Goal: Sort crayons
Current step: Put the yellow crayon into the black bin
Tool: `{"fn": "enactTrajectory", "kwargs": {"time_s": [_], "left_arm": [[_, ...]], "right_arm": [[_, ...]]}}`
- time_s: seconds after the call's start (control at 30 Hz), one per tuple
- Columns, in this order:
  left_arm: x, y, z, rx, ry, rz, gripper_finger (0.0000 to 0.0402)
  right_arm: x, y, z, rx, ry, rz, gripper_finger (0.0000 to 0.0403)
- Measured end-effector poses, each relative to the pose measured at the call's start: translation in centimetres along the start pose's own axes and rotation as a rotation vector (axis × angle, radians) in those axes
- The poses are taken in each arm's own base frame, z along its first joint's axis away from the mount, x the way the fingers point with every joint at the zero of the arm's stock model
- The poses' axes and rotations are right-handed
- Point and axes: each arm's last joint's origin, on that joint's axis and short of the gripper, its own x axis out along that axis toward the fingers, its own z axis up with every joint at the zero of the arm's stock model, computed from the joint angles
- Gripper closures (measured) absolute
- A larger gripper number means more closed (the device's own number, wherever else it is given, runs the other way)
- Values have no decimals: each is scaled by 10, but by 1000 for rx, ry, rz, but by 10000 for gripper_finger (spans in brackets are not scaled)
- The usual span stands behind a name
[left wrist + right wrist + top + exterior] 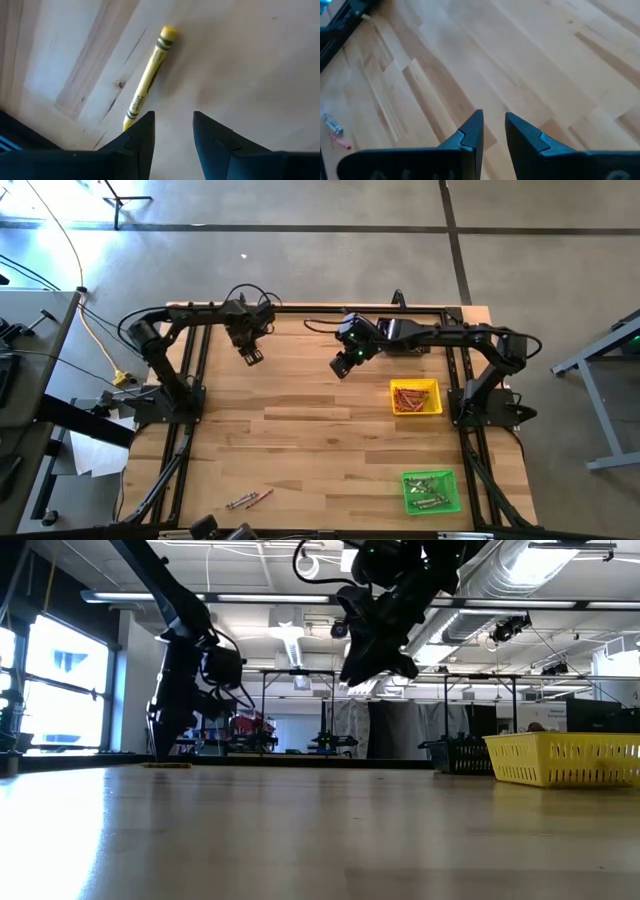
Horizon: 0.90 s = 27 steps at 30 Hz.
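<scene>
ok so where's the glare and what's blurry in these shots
High view: a pale sheen washes the floor above the table. Low view: bright windows backlight the scene, the arms are silhouettes, and the near tabletop is soft. Left wrist view: the yellow crayon is sharp with a thin shadow; the left tool is dark.

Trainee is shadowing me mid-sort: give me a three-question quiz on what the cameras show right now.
1. True or false: the yellow crayon is held between the left gripper's jaws.
2. Which tray sits nearer the right arm's base: A) yellow tray B) green tray?
3. Fill in: the loose crayons near the table's front edge lie on the ____ arm's side.

Key: 1 false, it lies on the table just beyond the open jaws; 2 A; 3 left.
</scene>
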Motion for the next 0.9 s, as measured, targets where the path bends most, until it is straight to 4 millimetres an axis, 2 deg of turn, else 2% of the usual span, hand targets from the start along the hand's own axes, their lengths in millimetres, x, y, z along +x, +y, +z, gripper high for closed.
{"fn": "enactTrajectory", "kwargs": {"time_s": [0.33, 0.53, 0.9], "left_arm": [[1, 6, 2, 66, -25, 13, 283], [4, 20, 5, 16, -77, -18, 283], [10, 40, -2, -60, -73, -138, 283]], "right_arm": [[-4, -20, 11, 47, -29, -28, 339], [-7, -31, 17, 76, -46, -45, 339], [-7, -33, 18, 80, -47, -45, 339]]}}
